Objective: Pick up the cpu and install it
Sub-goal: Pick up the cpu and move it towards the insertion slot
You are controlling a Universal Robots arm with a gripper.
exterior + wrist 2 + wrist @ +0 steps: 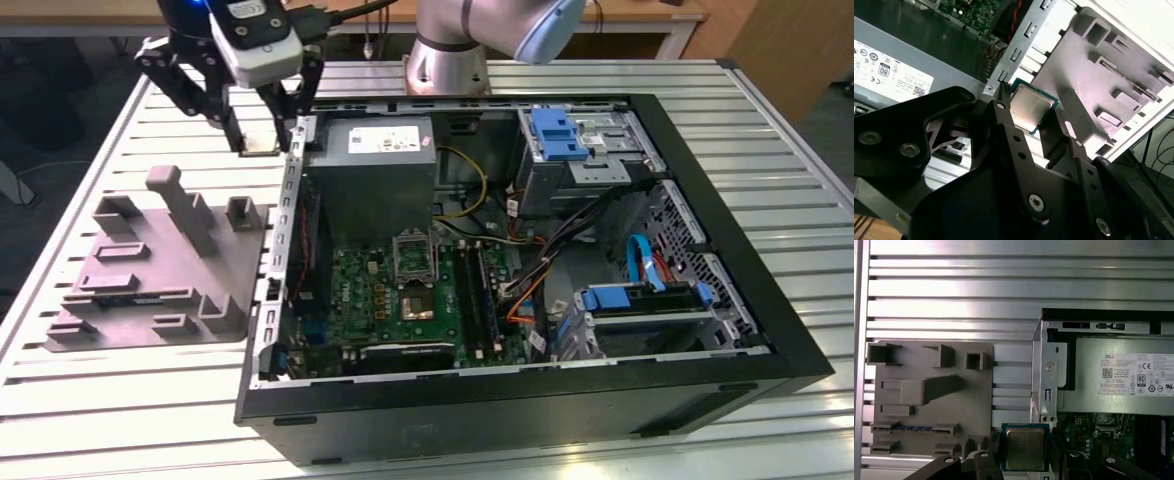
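we count one cpu (1025,447), a small flat square with a dull silvery metal lid and a blue-green rim, pinched by opposite edges between the two black fingers (1010,137) of the single gripper (263,142). it hangs in the air above the ribbed aluminium table (134,400), over the strip between the one grey plastic fixture block (154,265) with its upright posts and the side wall of the one open black computer case (787,340), near the table edge where the arm's base (447,65) stands. inside the case we see one grey power-supply box (380,170), one green motherboard (387,300) bearing a silvery metal socket frame (412,250), two blue drive brackets (557,135) and a tangle of cables (574,235). the case wall stands between the cpu and the motherboard
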